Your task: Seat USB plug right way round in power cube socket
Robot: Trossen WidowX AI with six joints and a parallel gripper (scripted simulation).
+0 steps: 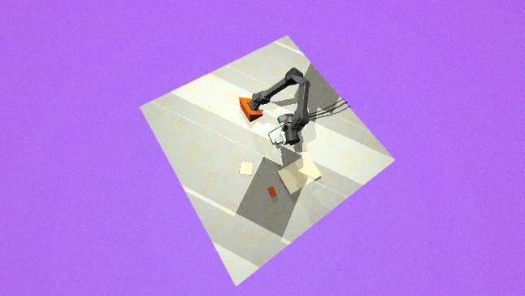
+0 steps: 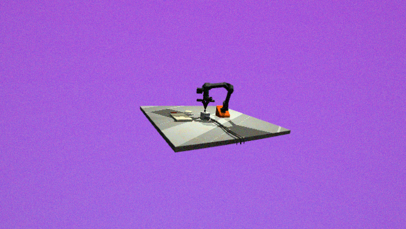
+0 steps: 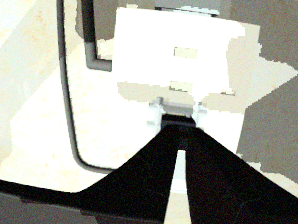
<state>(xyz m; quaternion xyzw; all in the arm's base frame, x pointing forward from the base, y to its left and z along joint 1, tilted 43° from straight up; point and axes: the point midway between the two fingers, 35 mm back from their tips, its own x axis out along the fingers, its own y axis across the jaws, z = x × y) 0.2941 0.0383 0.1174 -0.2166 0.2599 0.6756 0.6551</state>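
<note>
My end effector (image 1: 280,142) (image 2: 205,111) (image 3: 181,136) was pinching what I judged to be the USB plug (image 3: 178,121), directly between its fingertips, at the top of the power cube (image 2: 205,115) (image 3: 150,47). I judged that I was at the freeing step, and a straight upward pull was needed before turning it.

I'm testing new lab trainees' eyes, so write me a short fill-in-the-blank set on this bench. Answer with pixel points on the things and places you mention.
The arm's wedge-shaped base (image 1: 245,106) (image 2: 219,112) is coloured ____. The small flat block (image 1: 271,192) (image 2: 173,112) is coloured ____. The black gripper (image 2: 205,111) (image 3: 181,136) is over the boxy white power ____.

Missing words: orange; red; cube.
</note>
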